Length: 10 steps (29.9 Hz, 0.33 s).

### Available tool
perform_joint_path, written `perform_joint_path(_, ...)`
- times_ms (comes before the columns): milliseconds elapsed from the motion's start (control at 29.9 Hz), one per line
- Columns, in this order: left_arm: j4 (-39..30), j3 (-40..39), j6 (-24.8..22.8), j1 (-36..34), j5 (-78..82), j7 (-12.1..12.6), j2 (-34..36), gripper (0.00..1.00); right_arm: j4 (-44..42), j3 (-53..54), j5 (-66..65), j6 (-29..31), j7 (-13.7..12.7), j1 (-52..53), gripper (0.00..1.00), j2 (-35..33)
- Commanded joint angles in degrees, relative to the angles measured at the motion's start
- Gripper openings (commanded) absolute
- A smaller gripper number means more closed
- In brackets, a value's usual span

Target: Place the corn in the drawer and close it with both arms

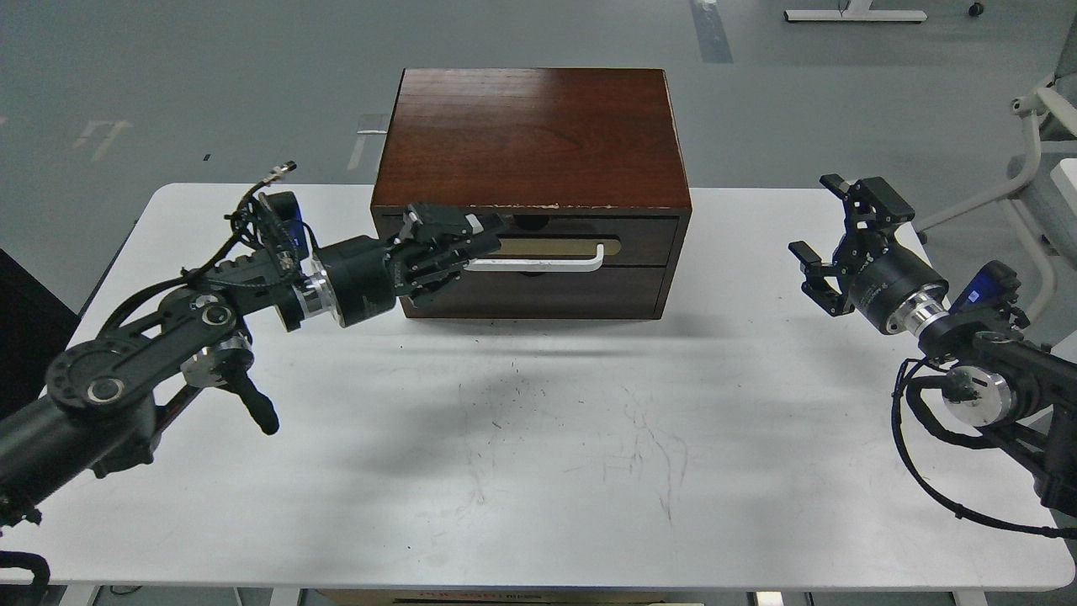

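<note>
The drawer (644, 238) of the dark wooden cabinet (530, 135) is pushed in flush. Its beige oval plate (559, 245) and white bar handle (547, 266) show on the front. The corn is not in view. My left gripper (471, 240) is at the left end of the drawer front, against the handle's left end. Its dark fingers blend with the dark wood, so I cannot tell how they stand. My right gripper (829, 244) is open and empty, held above the table to the right of the cabinet and apart from it.
The cabinet stands at the back middle of the white table (547, 471). A plain dark panel (589, 293) lies below the drawer. A white chair frame (1043, 194) stands off the table at the far right.
</note>
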Motion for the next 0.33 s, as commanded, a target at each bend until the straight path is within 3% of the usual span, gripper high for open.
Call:
perform_joint_path(0, -0.3, -0.3, 0.0, 0.0, -8.2, -3.9, 4.9, 0.99, 0.0, 0.5, 0.1, -0.1, 0.0, 0.0, 1.00, -0.2)
perform_joint_path(100, -0.3, -0.5, 0.0, 0.1, -12.9, -6.2, 9.3, 0.98, 0.1, 2.2, 0.1, 0.0, 0.0, -0.2, 1.00, -0.2)
perform_joint_path(301, -0.3, -0.5, 0.0, 3.8, -19.1, -6.9, 14.5, 0.98, 0.3, 2.5, 0.2, 0.1, 0.0, -0.2, 1.00, 0.1)
